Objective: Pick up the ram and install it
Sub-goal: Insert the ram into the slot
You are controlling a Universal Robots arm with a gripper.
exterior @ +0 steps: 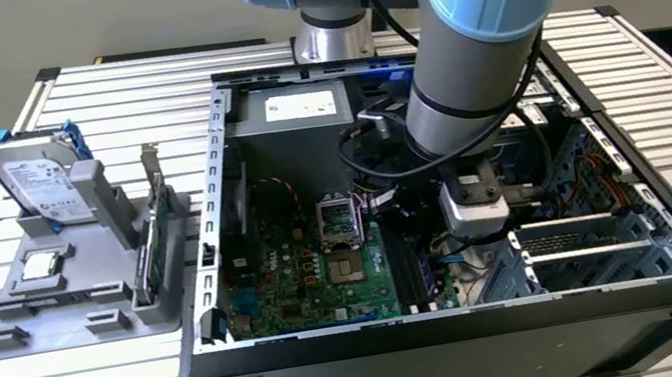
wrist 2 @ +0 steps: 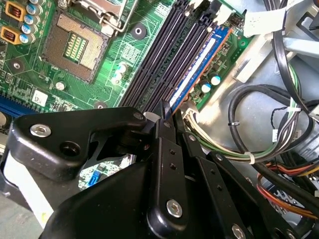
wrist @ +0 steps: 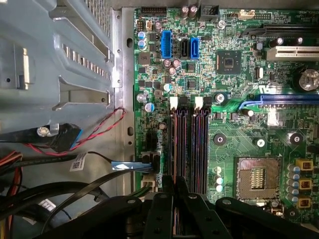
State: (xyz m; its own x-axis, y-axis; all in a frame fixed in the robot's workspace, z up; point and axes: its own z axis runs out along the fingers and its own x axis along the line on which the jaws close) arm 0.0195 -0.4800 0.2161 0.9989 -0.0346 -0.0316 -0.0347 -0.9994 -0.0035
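Note:
The ram (wrist 2: 197, 67) is a slim stick seen edge-on, showing a blue and white strip. It stands along the outermost of the black memory slots (wrist 2: 164, 55) on the green motherboard (exterior: 312, 293). My gripper (wrist 2: 164, 112) is down inside the open computer case, at the near end of the stick, with its black fingers (wrist 2: 169, 149) drawn together on it. In the first wrist view the gripper (wrist: 174, 181) sits over the row of memory slots (wrist: 199, 144). In the exterior view the gripper (exterior: 459, 252) hangs just beside the slots, on that view's right.
An open processor socket (wrist 2: 75, 47) lies beside the slots. Cable bundles (wrist 2: 259, 124) and the metal drive cage (wrist: 60, 64) crowd the other side. Outside the case, a grey fixture (exterior: 74, 326) holds a hard drive (exterior: 38, 180), a square chip (exterior: 40, 264) and an upright card (exterior: 146, 264).

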